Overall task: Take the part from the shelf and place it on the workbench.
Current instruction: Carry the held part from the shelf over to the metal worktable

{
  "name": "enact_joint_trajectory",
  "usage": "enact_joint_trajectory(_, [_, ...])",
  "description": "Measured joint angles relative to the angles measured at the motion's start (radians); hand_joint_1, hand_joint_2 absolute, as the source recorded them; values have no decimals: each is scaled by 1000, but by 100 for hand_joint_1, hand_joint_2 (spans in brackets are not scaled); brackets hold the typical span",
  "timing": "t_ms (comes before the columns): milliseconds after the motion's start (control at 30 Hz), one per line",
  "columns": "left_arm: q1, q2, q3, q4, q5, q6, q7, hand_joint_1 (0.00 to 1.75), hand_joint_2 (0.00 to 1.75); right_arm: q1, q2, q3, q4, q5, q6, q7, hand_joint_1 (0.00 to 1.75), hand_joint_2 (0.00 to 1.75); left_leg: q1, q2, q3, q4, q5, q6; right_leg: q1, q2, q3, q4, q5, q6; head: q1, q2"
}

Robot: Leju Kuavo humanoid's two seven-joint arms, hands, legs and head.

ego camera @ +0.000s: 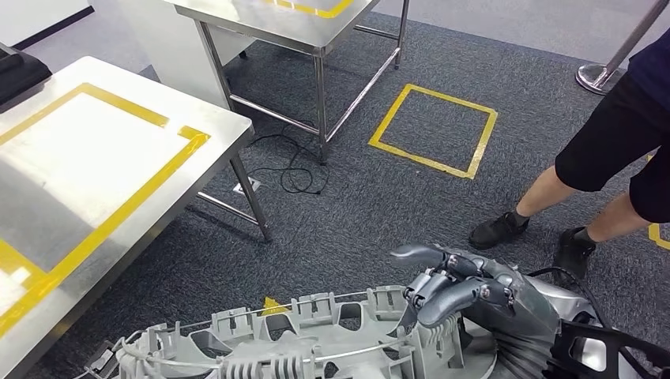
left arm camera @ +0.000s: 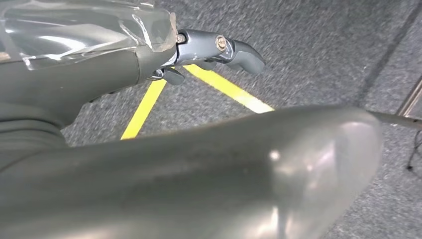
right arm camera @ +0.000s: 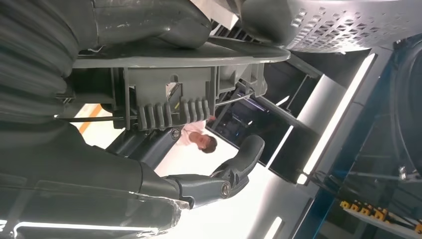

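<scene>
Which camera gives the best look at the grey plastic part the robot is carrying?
The head view: the grey part spans the lower frame, ribs and clips visible, the right hand gripping its end. The right wrist view shows only a ribbed section close up. The left wrist view shows a blurred smooth grey surface, part of the robot itself.

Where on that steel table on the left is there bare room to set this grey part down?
The steel table is bare inside its yellow tape outline. A black object crowds its far corner. The grey part sits low, the right hand gripping one end.

I can read no text, label, brand or number anywhere, not on the tables, the floor or the part.
</scene>
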Motion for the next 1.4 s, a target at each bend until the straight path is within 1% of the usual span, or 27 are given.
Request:
enact_joint_trajectory(67, [2, 0, 0, 1, -1, 0, 0, 0, 0, -2, -1, -1, 0, 0, 0, 0, 175, 175, 1, 34, -11, 23, -13, -7, 0, -17, 7, -3, -2, -13, -2, 0])
enact_joint_trajectory(133, [-1, 1, 0, 1, 0, 0, 0, 0, 0, -2, -2, -2, -1, -1, 0, -1, 175, 175, 0, 97, -58, 118, -56, -13, 5, -39, 16, -5, -9, -25, -6, 0])
enact_joint_trajectory(167, [-3, 1, -1, 1, 0, 0, 0, 0, 0, -2, -2, -2, -1, -1, 0, -1, 175, 175, 1, 115, -95, 187, -83, -15, 9, -51, 19, -5, -12, -31, -8, 0])
enact_joint_trajectory(233, [-3, 0, -1, 2, -1, 0, 0, 0, 0, -2, -2, -2, -1, -1, 0, -1, 175, 175, 2, 127, -157, 289, -110, -15, 17, -75, 24, -5, -19, -37, -8, 0])
enact_joint_trajectory(267, [-2, 0, -1, 2, -1, 0, 0, 0, 0, -2, -2, -2, -1, -1, 0, -1, 175, 175, 2, 128, -165, 293, -100, -13, 20, -86, 27, -5, -22, -38, -8, 0])
enact_joint_trajectory(300, [-1, 0, -1, 2, -1, 0, 0, 0, 0, -2, -2, -2, -1, -1, 0, -1, 175, 175, 1, 131, -152, 260, -73, -9, 22, -96, 30, -5, -25, -39, -8, 0])
enact_joint_trajectory(333, [0, 0, 0, 2, -2, -1, 0, 0, 0, -2, -2, -2, -1, -1, 0, -1, 175, 175, -2, 141, -121, 194, -37, -3, 25, -106, 36, -5, -30, -39, -8, 0])
enact_joint_trajectory(367, [0, 1, 0, 2, -2, -2, 0, 0, 0, -1, -2, -2, -2, -1, 0, -1, 175, 175, -9, 166, -85, 125, -9, 6, 27, -115, 41, -6, -34, -38, -7, 0])
enact_joint_trajectory(433, [-1, 3, 0, 2, -4, -5, 1, 0, 0, 2, -3, -4, -2, -2, 0, -5, 175, 175, -24, 211, -37, 30, 17, 23, 32, -135, 49, -9, -41, -33, -7, 0])
enact_joint_trajectory(467, [-2, 3, 0, 1, -5, -5, 2, 0, 0, 5, -3, -6, -3, -2, 0, -9, 175, 175, -30, 221, -32, 19, 14, 28, 32, -145, 52, -12, -43, -30, -7, 0])
enact_joint_trajectory(533, [1, 4, 0, -2, -11, -4, 2, 0, 0, 10, -4, -9, -3, -1, 0, -17, 175, 175, -33, 199, -23, 5, 16, 36, 32, -165, 61, -21, -46, -21, -8, 0])
enact_joint_trajectory(567, [3, 4, 0, -4, -13, -5, 2, 0, 0, 12, -5, -11, -3, 0, 0, -19, 175, 175, -31, 186, -11, -9, 20, 40, 31, -159, 67, -21, -49, -18, -7, 0])
enact_joint_trajectory(633, [1, 3, 0, -7, -15, -8, 3, 0, 0, 17, -7, -16, -4, 2, 0, -23, 175, 175, -22, 159, 19, -36, 33, 48, 30, -110, 51, 31, -74, -17, -4, 0])
enact_joint_trajectory(700, [-3, 2, 1, -7, -16, -10, 4, 0, 0, 24, -9, -22, -5, 2, 0, -27, 175, 175, -18, 131, 25, -43, 37, 52, 27, -58, -20, 160, -119, -22, -2, 0])
enact_joint_trajectory(767, [-4, 0, 0, -7, -17, -11, 5, 0, 0, 30, -11, -25, -4, 3, 0, -28, 175, 175, -16, 98, 25, -43, 35, 51, 25, -46, -91, 261, -139, -17, -1, 0])
enact_joint_trajectory(800, [-3, 0, 0, -7, -18, -12, 5, 0, 0, 31, -12, -26, -4, 3, 0, -28, 175, 175, -15, 82, 26, -42, 33, 49, 22, -45, -104, 262, -127, -9, -1, 0])
enact_joint_trajectory(833, [-2, -1, 1, -7, -18, -14, 6, 0, 0, 33, -13, -27, -4, 4, 0, -28, 175, 175, -13, 66, 28, -41, 31, 46, 19, -42, -96, 222, -98, 2, 0, 0])
enact_joint_trajectory(900, [-2, -1, 2, -7, -16, -27, 9, 0, 0, 33, -15, -28, -4, 6, 0, -28, 175, 175, -9, 37, 30, -33, 23, 35, 8, -18, -44, 80, -25, 24, 1, 0])
enact_joint_trajectory(933, [-2, 0, 3, -7, -14, -35, 12, 0, 0, 33, -15, -28, -4, 7, 0, -29, 175, 175, -9, 24, 27, -26, 17, 28, 4, -5, -20, 22, 2, 24, 1, 0])
enact_joint_trajectory(1000, [-3, 0, 6, -7, -12, -47, 17, 0, 0, 32, -17, -29, -4, 8, 0, -31, 175, 175, -10, 6, 19, -15, 9, 17, 5, 8, -1, -20, 21, 8, 2, 0])
enact_joint_trajectory(1067, [-2, 0, 11, -4, -13, -50, 22, 0, 0, 31, -17, -29, -4, 8, 0, -32, 175, 175, -6, -3, 11, -14, 4, 11, 8, -7, 2, -20, 21, -12, 1, 0])
enact_joint_trajectory(1100, [-3, 0, 15, -3, -12, -52, 24, 0, 0, 31, -17, -29, -4, 8, 1, -32, 175, 175, -5, 9, 7, -7, -1, 8, 8, -14, 4, -21, 19, -19, 0, 0])
enact_joint_trajectory(1167, [-9, 0, 21, 2, -2, -60, 29, 0, 0, 30, -17, -28, -4, 8, 3, -32, 175, 175, -5, 64, -22, 54, -35, -1, 9, -32, 9, -22, 15, -30, -5, 0])
enact_joint_trajectory(1233, [-18, 0, 24, 7, 21, -68, 35, 0, 0, 30, -17, -28, -4, 8, 4, -31, 175, 175, -4, 115, -89, 182, -93, -7, 16, -53, 13, -22, 10, -39, -10, 0])
enact_joint_trajectory(1300, [-21, -1, 26, 13, 50, -64, 44, 0, 0, 31, -17, -29, -3, 7, 5, -31, 175, 175, -3, 127, -145, 280, -120, -7, 22, -76, 15, -22, 5, -44, -9, 0])
enact_joint_trajectory(1333, [-21, -1, 27, 16, 62, -63, 49, 0, 0, 31, -17, -29, -2, 6, 7, -30, 175, 175, -4, 129, -149, 280, -108, -4, 26, -87, 18, -22, 2, -45, -10, 0])
enact_joint_trajectory(1400, [-21, 0, 29, 18, 78, -68, 62, 0, 0, 29, -17, -29, -2, 1, 12, -30, 175, 175, -11, 145, -94, 169, -44, 12, 33, -109, 27, -23, -4, -46, -10, 0])
